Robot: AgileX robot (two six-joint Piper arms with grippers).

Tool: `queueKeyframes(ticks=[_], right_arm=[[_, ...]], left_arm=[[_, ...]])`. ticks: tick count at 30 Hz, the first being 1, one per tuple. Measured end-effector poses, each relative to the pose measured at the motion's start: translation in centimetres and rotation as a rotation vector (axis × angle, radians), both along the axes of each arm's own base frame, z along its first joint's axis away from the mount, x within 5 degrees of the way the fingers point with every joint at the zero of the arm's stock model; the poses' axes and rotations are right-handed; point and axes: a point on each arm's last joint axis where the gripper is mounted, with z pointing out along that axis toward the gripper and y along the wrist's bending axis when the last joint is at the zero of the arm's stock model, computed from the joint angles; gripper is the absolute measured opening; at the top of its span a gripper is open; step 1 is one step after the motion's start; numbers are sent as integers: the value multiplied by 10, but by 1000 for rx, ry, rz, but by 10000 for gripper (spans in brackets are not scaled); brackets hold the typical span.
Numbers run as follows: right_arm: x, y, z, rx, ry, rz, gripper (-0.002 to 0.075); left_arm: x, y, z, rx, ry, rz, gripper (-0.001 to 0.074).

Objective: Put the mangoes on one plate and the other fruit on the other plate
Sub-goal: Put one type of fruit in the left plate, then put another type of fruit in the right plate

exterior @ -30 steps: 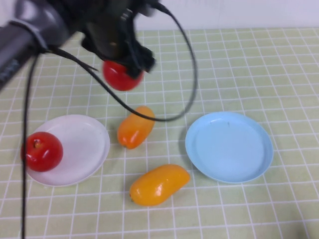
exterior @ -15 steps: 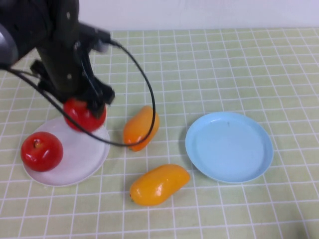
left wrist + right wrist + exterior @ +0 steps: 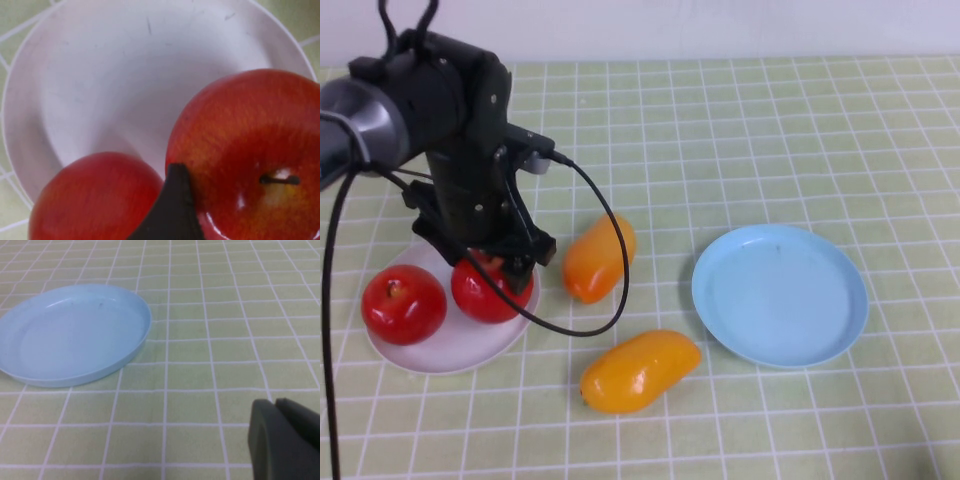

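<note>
my left gripper (image 3: 492, 268) hangs low over the white plate (image 3: 440, 352), clamped on a red apple (image 3: 490, 292) that sits at or just above the plate's inner side, just beside the other apple (image 3: 404, 304) already resting there. whether the held apple bears on the plate yet i cannot tell. both mangoes lie on the green checked tablecloth (image 3: 790, 130) between the plates: the nearer mango (image 3: 599, 256) is close by, toward the robot's right of the gripper, its long axis slanting away from the robot; the second mango (image 3: 639, 370) sits closer to the robot. the light blue plate (image 3: 780, 294) waits bare beyond them. my right gripper (image 3: 285, 440) is parked low near that plate, fingers together, holding nothing. i judge the left arm nearer to the first mango.
</note>
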Motion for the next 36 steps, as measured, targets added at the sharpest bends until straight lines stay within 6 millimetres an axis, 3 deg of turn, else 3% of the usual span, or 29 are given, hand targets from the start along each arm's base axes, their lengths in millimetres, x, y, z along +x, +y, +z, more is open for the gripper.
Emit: queueKeyframes(ticks=[4,10,21,23,27,29,33,36], right_arm=[[0,0,0,0,0,0,-16],[0,0,0,0,0,0,-16],[0,0,0,0,0,0,-16],[0,0,0,0,0,0,-16],[0,0,0,0,0,0,-16],[0,0,0,0,0,0,-16],[0,0,0,0,0,0,-16],[0,0,0,0,0,0,-16]], left_arm=[[1,-1,-3,2,5,-1,574],[4,-2,0,-4,-10,-1,667],[-2,1,36,-46,-102,-1,657],[-5,2,43,-54,-120,2,580],[-13,6,60,-73,-161,6,210],[-18,8,72,-85,-188,6,99],[-33,15,98,-114,-253,7,24],[-58,26,122,-146,-311,26,11]])
